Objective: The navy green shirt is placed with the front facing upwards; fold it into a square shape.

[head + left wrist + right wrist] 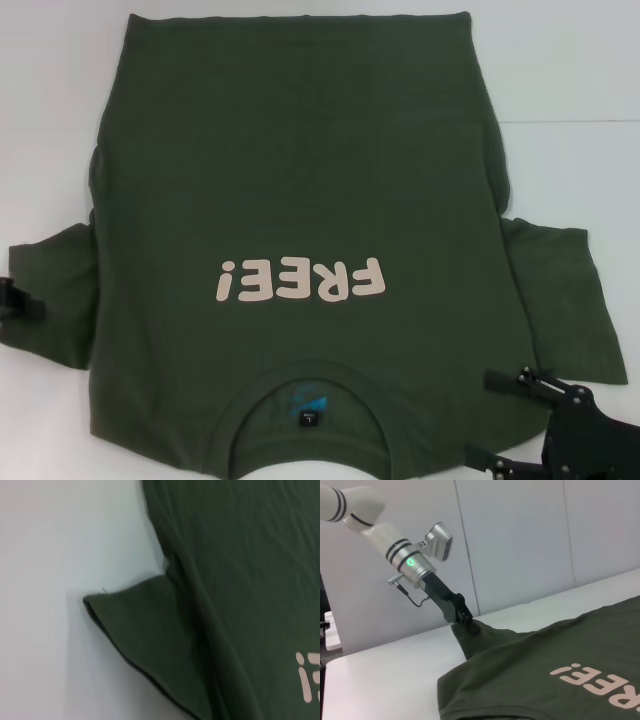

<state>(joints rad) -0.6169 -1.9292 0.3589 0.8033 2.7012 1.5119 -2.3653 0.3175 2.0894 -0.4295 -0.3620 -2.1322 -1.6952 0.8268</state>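
Currently the navy green shirt [300,200] lies flat, front up, on the white table [560,60], left gripper [470,626] clamped on the left sleeve [145,630] hem, lifting it, likely to fold inward; right gripper [510,420] open near the collar-side shoulder.

Shirt: the navy green shirt [300,190], dark green with short sleeves
Words: pale pink "FREE!" [300,280] on the chest, facing up
Collar: round, with a small black and blue label inside
Pose: lies flat, left sleeve pulled up a bit
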